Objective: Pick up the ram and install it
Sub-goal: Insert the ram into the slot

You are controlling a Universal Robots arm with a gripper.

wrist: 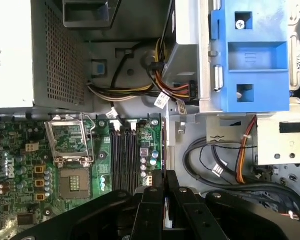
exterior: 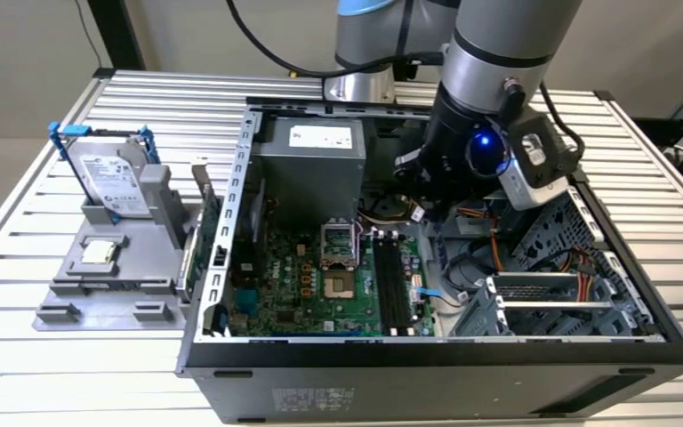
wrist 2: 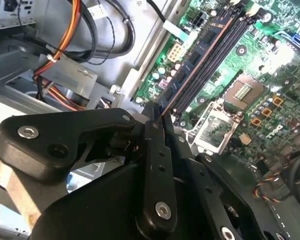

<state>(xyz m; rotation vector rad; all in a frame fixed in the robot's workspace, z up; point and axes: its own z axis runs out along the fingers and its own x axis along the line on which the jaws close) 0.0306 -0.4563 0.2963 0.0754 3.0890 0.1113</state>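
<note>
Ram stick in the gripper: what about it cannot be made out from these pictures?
- Second wrist view: the black gripper covers the near end of the long dark bluish-grey ram stick.
- First wrist view: the ram stands edge-on, a thin line; its chips are hidden.
- Both wrist views: whether it touches the black memory slots cannot be told.

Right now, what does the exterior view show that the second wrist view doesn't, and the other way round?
Exterior view: the hard drive in its blue frame on the grey stand beside the case. Second wrist view: the gripper clamped on the ram, its chips showing, alongside the memory slots. Both: the green motherboard and its CPU socket.
</note>
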